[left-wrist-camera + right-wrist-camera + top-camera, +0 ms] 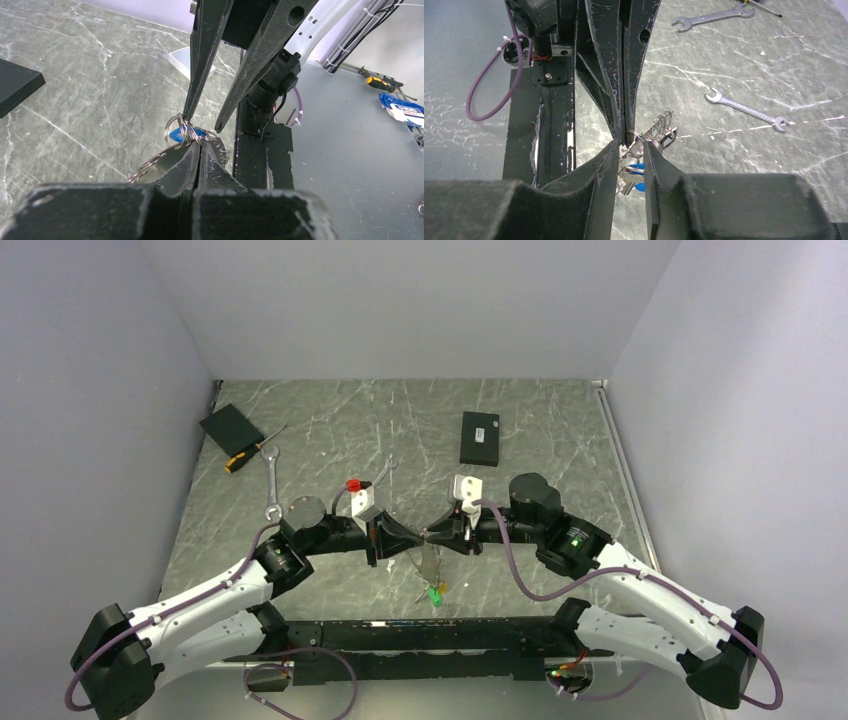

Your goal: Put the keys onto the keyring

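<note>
My left hand [200, 152] pressed together, pinching keyring [659, 125] above table [330, 430], middle of near edge. Right hand [630, 152] spread, straddling it. Keys [636, 171] dangle below. I judge wire light, springy, slippery; grip beside coil end.

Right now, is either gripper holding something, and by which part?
The left gripper is shut on the keyring, at its cluster of small rings. The right gripper straddles that cluster, jaws apart; grip unclear.

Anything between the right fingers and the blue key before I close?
Nothing separate that shows. The blue key hangs below the open fingers of the right gripper. Only the keyring wire coils and the left gripper, shut on them, crowd close by.
</note>
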{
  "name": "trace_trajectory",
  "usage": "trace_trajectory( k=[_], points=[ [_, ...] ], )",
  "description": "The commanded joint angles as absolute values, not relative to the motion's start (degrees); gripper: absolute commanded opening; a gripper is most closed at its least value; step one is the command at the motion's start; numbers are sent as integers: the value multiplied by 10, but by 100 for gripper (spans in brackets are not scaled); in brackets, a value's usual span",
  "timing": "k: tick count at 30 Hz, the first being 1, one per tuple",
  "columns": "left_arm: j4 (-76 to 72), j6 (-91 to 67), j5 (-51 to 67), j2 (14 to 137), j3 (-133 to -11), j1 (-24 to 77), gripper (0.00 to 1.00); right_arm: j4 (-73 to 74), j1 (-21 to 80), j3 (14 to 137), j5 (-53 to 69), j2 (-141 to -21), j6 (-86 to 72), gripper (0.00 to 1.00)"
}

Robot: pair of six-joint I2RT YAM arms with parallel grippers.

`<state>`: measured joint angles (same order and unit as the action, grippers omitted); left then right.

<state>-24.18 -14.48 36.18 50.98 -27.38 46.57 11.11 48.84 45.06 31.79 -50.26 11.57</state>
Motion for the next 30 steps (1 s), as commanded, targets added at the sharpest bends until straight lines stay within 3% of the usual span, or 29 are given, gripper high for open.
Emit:
trace_trajectory(
  k=[1,12,20,25,30],
  points=[
    [-299,-150,391,499,-278,467,0,96,488,471,315,-506,126,29],
    [-297,-149,400,501,-280,467,0,109,496,481,331,-524,131,30],
    [-292,-145,396,497,-279,466,0,123,503,489,357,-535,134,21],
    [-284,-143,392,493,-279,467,0,137,504,492,335,-530,141,42],
    [-283,-142,392,492,-279,467,0,150,504,493,322,-525,151,45]
  ],
)
